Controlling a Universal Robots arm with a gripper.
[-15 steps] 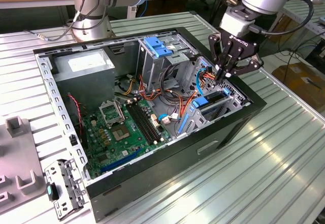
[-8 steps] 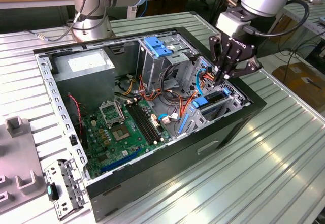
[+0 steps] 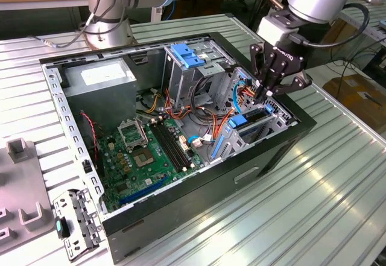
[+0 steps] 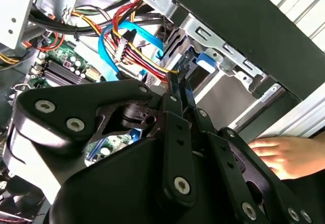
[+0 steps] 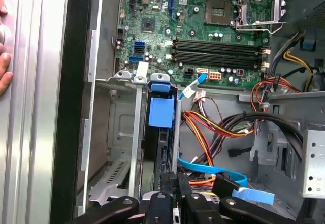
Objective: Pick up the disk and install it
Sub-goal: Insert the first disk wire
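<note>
Ribbed aluminium table [image 3: 338, 175] fills the scene in the exterior view, with a second robot base at the far side and grey fixtures at the exterior view's left. On it lies an open black computer case [image 3: 199, 187], side panel off, its green motherboard [image 3: 148, 151] facing up. A grey power supply box [image 3: 99, 82] with a white sticker sits in the far corner, and a tall grey drive cage [image 3: 187, 67] topped by a blue latch stands beside it.

At the case's end toward the exterior view's right is a low metal bay [image 3: 256, 127]. The disk [image 5: 160, 132] stands on edge in that bay, slotted between the bay's metal walls; its blue carrier end [image 5: 161, 109] faces the motherboard, and its long axis runs from there back under the gripper. In the exterior view the same blue rail end [image 3: 241, 123] shows just below the gripper.

The gripper [image 3: 269, 90] hangs directly over the bay, among orange, red and blue cables [image 3: 238, 94]. Its dark fingers [image 4: 177, 89] are drawn close together, tips down at the disk's upper edge; whether they pinch it or merely touch it I cannot tell.

A person's hand [image 4: 284, 155] rests on the table outside the case wall in the second wrist view.
</note>
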